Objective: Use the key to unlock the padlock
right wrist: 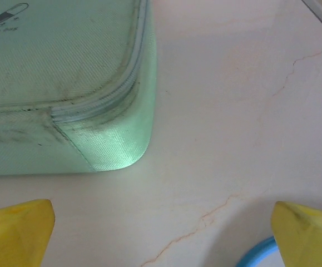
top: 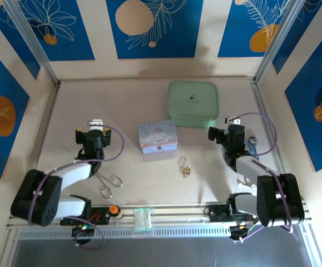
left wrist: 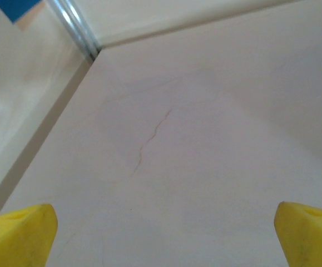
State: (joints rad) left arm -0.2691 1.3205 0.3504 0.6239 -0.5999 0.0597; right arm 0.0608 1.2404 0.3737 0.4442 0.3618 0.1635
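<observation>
Now my left claw (left wrist: 163,233) and right claw (right wrist: 163,231) gape wide, holding nothing, above the desk (top: 127,105), the padlock (top: 185,168) lying between them.

No word, number or brand can be read in any view. The nearest thing to lettering sits on the lid of the mint-green zip case (right wrist: 66,72). It is a small dark pill-shaped outline mark (right wrist: 8,13) with a line of tiny dark script just beneath it, cut by the picture's edge and too blurred to make out. From above, that mark is only a dark speck. The pastel blue tin (top: 158,137) carries a printed cartoon figure; any lettering there is too small to tell.
</observation>
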